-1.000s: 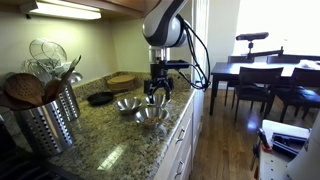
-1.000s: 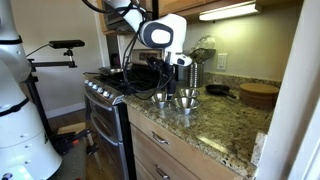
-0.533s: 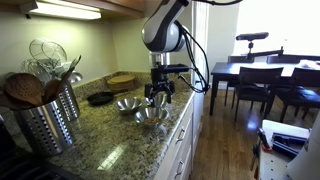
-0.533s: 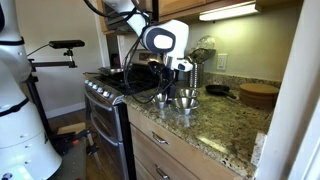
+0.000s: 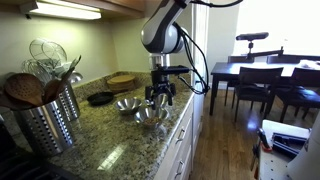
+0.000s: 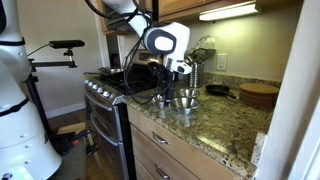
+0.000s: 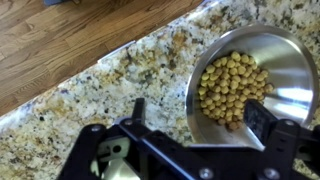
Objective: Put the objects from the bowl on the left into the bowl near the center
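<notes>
Three steel bowls stand side by side on the speckled stone table [image 5: 105, 145], close to its front edge. In an exterior view one bowl [image 5: 127, 104] sits toward the wall and another lies just beside it, nearer the edge. From that distance I cannot tell what any of them holds.

The robot arm [image 5: 163, 35] reaches down over them, and its fingers [image 5: 158, 98] hang just above the bowls without touching any. The same three show in both exterior views, with the arm bent over them beside the stove [image 6: 105, 95].

In the wrist view the filled bowl [image 7: 290, 45] takes up the right side. Many round tan pieces [image 7: 232, 88] lie heaped inside it, mostly toward its left and lower part, with bare metal showing on the right. The fingers [image 7: 137, 112] are spread wide apart and grip nothing. One stands over bare table to the left of this bowl, and the other crosses in front of the bowl's lower rim. Stone, the bowl's left edge and some of the tan pieces show between them. A wooden floor [image 7: 70, 30] runs beyond the table edge at the top of that view.

Farther back on the table are a metal holder [image 5: 55, 118] full of spoons and strainers, a black pan [image 5: 100, 98] and a round wooden board [image 5: 121, 79].
</notes>
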`<state>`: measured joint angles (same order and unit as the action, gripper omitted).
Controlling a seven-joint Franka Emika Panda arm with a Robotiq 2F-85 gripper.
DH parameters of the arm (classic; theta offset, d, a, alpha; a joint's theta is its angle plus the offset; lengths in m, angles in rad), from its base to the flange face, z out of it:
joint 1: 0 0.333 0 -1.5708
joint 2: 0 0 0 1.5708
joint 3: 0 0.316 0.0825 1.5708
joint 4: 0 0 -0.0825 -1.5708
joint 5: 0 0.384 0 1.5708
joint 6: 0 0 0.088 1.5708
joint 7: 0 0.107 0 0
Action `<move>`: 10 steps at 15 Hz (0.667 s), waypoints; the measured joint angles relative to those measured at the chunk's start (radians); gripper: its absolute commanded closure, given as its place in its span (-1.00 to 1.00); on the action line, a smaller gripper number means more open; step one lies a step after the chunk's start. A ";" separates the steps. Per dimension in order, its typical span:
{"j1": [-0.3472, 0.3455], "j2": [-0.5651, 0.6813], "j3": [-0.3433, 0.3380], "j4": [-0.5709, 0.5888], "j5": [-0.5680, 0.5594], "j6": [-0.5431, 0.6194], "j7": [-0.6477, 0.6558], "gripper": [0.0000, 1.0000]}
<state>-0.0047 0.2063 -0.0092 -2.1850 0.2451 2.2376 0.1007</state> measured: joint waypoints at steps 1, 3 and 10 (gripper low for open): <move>0.000 0.003 0.000 0.003 0.001 -0.007 0.000 -1.00; 0.000 0.012 0.001 0.009 0.003 -0.018 0.000 -1.00; 0.001 0.039 0.011 0.022 0.004 -0.023 0.000 -0.93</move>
<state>-0.0035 0.2451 0.0013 -2.1628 0.2487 2.2148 0.1007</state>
